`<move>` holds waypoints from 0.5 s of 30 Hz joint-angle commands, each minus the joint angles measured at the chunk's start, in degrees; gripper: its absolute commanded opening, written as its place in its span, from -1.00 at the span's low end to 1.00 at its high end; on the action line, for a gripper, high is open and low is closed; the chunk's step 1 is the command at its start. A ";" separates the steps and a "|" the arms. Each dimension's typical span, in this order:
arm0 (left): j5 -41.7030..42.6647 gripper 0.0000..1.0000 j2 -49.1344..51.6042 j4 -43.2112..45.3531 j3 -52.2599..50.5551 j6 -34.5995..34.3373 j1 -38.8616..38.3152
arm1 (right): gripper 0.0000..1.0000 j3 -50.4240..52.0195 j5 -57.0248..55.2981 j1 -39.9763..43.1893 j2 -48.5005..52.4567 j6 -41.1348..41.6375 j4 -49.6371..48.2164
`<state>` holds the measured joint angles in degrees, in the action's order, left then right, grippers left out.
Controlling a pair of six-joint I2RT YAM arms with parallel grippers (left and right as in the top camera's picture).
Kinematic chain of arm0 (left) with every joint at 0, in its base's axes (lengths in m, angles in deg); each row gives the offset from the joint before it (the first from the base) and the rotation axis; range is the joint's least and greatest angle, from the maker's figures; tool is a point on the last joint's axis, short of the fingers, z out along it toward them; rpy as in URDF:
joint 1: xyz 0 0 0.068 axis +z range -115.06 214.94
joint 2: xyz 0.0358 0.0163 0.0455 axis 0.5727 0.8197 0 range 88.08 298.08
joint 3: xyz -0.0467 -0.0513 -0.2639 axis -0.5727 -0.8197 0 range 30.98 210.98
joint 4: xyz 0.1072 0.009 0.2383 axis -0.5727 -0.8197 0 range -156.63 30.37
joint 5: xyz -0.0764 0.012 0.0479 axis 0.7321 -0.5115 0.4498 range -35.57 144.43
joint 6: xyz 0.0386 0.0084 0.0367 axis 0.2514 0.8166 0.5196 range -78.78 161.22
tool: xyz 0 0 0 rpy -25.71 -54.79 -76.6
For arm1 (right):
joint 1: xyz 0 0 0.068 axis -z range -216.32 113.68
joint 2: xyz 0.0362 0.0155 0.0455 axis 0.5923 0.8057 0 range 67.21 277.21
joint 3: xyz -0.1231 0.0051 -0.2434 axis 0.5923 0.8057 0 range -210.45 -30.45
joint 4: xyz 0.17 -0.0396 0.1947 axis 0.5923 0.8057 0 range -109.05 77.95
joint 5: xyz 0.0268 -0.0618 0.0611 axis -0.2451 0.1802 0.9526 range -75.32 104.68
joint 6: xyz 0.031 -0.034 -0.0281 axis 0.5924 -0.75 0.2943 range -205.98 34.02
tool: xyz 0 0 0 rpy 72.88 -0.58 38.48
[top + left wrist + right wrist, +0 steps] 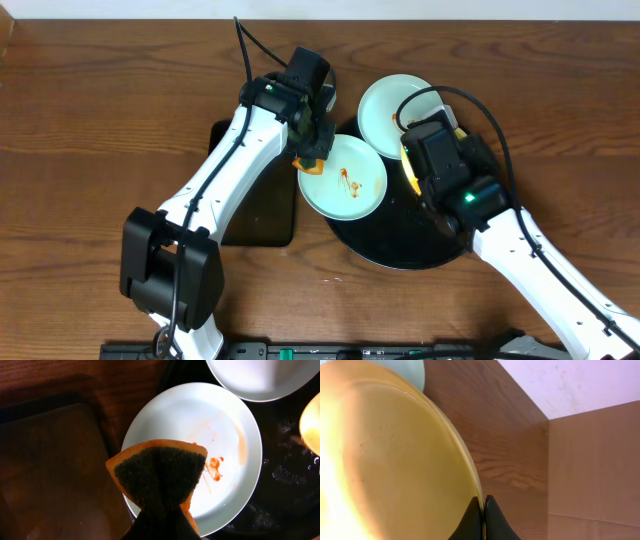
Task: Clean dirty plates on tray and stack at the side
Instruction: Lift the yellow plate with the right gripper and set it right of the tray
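A pale mint-blue plate (pixel 345 178) with orange-brown sauce squiggles rests on the left rim of the round black tray (pixel 400 250); it also shows in the left wrist view (pixel 200 440). My left gripper (pixel 312 158) is shut on an orange sponge (pixel 160 472) with a dark scrub face, held over that plate's left edge. A second mint-blue plate (pixel 395 110) lies at the tray's far side. My right gripper (pixel 484 505) is shut on the rim of the pale yellow plate (pixel 395 470), which is tilted on edge over the tray (pixel 410 168).
A smaller rectangular black tray (pixel 262 205) lies left of the round tray, under my left arm. Brown wood-grain tabletop (pixel 100 120) surrounds both trays. A cardboard wall (pixel 595 465) shows beyond the table edge in the right wrist view.
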<state>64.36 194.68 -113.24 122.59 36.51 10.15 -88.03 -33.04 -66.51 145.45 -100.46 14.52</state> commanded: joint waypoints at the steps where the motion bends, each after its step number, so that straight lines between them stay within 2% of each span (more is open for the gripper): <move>1: -0.11 -0.85 -1.60 -0.15 0.33 -0.52 0.13 | -0.98 -1.14 -3.50 -0.57 -1.01 -1.05 -0.20; 12: -0.11 -0.85 -1.60 -0.13 0.33 -0.52 0.13 | -0.98 -1.14 -3.50 -0.52 -1.01 -1.01 -0.20; 15: -0.11 -0.85 -1.60 -0.15 0.33 -0.52 0.13 | -0.98 -1.14 -2.69 0.02 -0.98 1.49 -0.22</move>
<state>64.36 194.68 -113.24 122.59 36.51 10.15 -88.03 -34.86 -66.51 145.45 -101.01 14.52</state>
